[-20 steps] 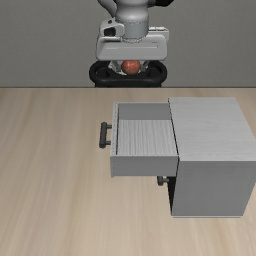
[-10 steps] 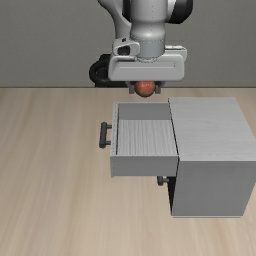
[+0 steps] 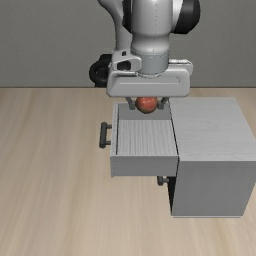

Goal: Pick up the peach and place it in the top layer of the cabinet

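The wooden table (image 3: 50,190) lies bare at the near side of the grey cabinet (image 3: 212,140). The cabinet is a plain box standing on the table toward the exterior view's right. Low on the cabinet's side that faces the exterior view's left, a small dark knob (image 3: 160,181) pokes out of the lower layer, which looks closed.

Above the knob, the top drawer (image 3: 145,142) stands open, reaching out from the cabinet toward the exterior view's left. Its dark bar handle (image 3: 103,135) sits on the end farthest from the cabinet. Nothing lies inside the drawer.

Over the far edge of the drawer, just beside the cabinet's top far corner, hangs the peach (image 3: 146,103). It is small, round and orange-red, darker on its underside. The gripper (image 3: 146,106) grasps it, one finger on each side, with the wide pale hand right above it. Nothing stands between the peach and the drawer below.

Beyond the cabinet, the arm's black base (image 3: 99,71) rests at the table's far edge.
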### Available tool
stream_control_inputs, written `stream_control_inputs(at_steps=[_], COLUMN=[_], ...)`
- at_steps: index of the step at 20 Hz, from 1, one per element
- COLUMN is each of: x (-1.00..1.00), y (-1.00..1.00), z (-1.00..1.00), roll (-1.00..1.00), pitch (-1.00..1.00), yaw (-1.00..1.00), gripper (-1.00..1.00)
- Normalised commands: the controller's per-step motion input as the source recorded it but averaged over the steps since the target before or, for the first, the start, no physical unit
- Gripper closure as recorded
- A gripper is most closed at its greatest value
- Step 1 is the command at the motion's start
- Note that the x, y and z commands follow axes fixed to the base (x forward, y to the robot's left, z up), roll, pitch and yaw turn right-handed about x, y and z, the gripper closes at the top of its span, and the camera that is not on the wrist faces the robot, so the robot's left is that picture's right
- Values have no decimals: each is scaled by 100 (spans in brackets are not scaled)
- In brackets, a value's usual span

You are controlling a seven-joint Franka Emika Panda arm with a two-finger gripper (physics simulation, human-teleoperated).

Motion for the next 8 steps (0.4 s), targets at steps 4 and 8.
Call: stream_control_inputs(at_steps=[4, 8], x=[0, 0], y=[0, 0], z=[0, 0], roll=[0, 0], pitch=[0, 0], yaw=[0, 0], gripper=[-100, -100])
